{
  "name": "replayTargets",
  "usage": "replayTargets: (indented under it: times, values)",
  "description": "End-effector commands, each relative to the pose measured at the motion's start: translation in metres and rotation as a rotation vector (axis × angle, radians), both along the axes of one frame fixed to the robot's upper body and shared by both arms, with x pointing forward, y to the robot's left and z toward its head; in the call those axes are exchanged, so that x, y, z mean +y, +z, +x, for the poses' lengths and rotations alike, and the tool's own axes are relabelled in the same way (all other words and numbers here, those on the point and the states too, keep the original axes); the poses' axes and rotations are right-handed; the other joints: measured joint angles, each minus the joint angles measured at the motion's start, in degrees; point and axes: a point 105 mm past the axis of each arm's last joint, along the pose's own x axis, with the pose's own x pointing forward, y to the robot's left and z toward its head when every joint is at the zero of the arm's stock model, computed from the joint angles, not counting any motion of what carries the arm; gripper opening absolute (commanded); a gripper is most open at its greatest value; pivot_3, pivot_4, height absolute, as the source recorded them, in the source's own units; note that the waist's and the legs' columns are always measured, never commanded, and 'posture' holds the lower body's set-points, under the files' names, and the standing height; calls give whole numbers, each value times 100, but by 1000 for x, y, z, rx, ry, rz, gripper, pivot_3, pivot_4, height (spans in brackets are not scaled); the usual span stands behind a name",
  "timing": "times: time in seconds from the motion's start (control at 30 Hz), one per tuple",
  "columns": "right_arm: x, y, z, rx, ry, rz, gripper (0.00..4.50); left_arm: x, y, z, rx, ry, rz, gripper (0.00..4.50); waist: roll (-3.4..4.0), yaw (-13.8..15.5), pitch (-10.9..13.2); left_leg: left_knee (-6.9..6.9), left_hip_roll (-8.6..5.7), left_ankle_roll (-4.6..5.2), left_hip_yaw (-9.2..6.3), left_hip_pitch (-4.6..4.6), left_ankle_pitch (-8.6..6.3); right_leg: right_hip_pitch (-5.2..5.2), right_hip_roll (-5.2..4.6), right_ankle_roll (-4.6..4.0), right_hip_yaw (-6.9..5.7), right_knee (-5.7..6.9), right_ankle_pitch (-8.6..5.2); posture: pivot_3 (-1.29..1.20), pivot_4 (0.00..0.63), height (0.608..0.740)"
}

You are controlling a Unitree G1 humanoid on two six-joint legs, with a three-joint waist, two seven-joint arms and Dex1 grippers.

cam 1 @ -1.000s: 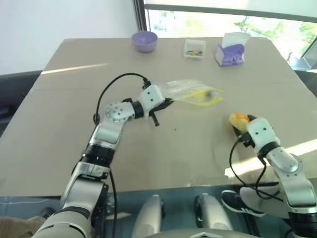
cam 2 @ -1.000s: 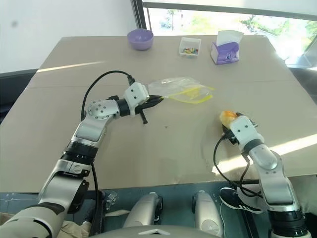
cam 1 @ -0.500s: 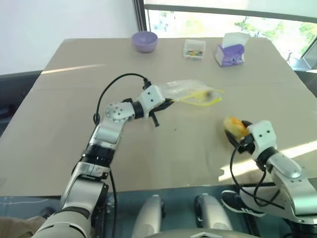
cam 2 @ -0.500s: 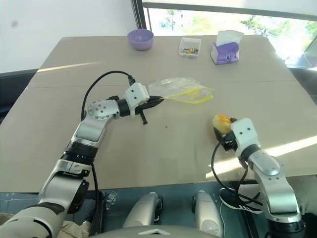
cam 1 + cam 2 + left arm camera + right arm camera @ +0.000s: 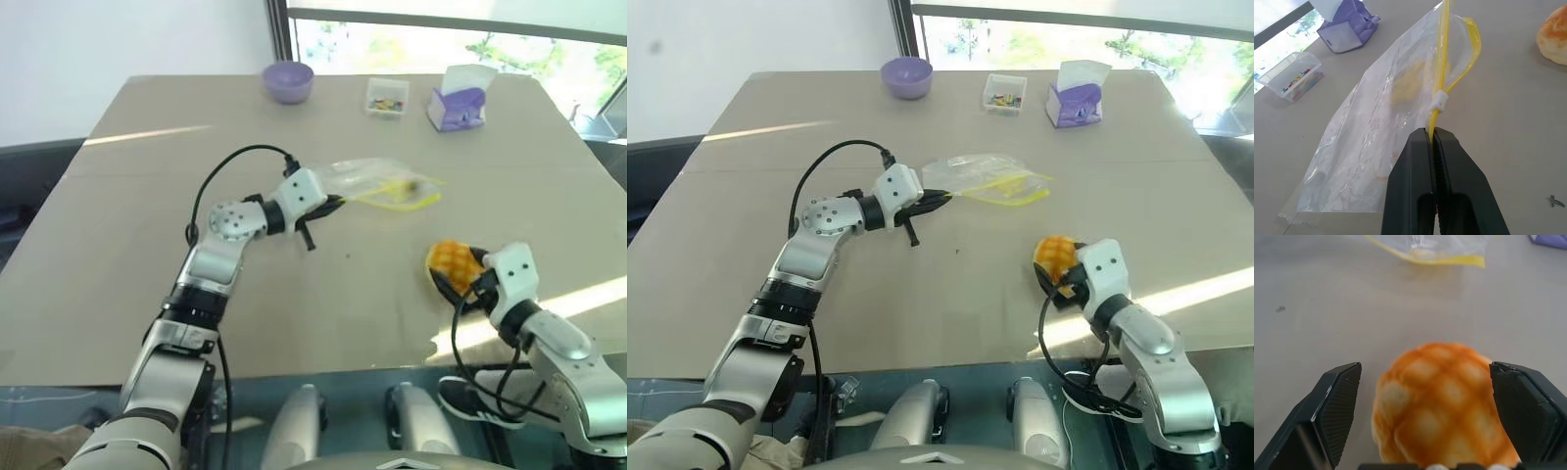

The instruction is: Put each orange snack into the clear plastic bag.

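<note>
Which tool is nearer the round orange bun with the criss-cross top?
Right. The right tool stands open with the round orange bun between its fingers. The left tool is farther up the table, shut on the clear plastic zip bag's yellow strip.

No text, label, brand, number or sign can be read anywhere. The purple-and-white tissue box (image 5: 457,104), beyond the clear plastic bag (image 5: 377,182), shows only plain colour, with no legible print.
</note>
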Motion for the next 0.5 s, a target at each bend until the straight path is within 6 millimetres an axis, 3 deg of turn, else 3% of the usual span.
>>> replayTargets:
  times: [0.03, 0.23, 0.33, 0.47, 0.5]
  values:
    - [-5, 1, 1, -36, -24, -47, 4474, -5, 14, -2, -52, -26, -14, 0, 0, -5, 0, 0, 0, 0, 1, 0, 0, 0, 0, 0, 0, 0, 0, 0, 150, 740]
    - [-13, -25, 3, 9, -49, -117, 4474, -5, 14, -3, -50, -27, -13, 0, -2, -4, -2, 1, 0, 0, 0, 2, 0, 2, 1, 0, 0, 1, 0, 0, 150, 740]
    - [-12, -28, 5, 1, -42, -113, 3360, -4, 14, -3, -50, -25, -14, 0, -4, -4, -3, 4, 0, 0, 0, 6, 0, 10, 0, 0, 0, 0, 0, 0, 150, 740]
    - [-10, -26, 6, -32, -24, -120, 1376, -3, 16, -3, -48, -20, -21, 0, -4, -2, -3, 5, 0, 0, -1, 9, 0, 13, 0, 0, 0, 0, 0, 0, 150, 740]
    - [-10, -23, 7, -54, -16, -125, 1061, -3, 16, -3, -48, -20, -22, 0, -4, -2, -3, 5, 0, 0, -1, 9, 0, 14, 1, 0, 0, 0, 0, 0, 150, 740]
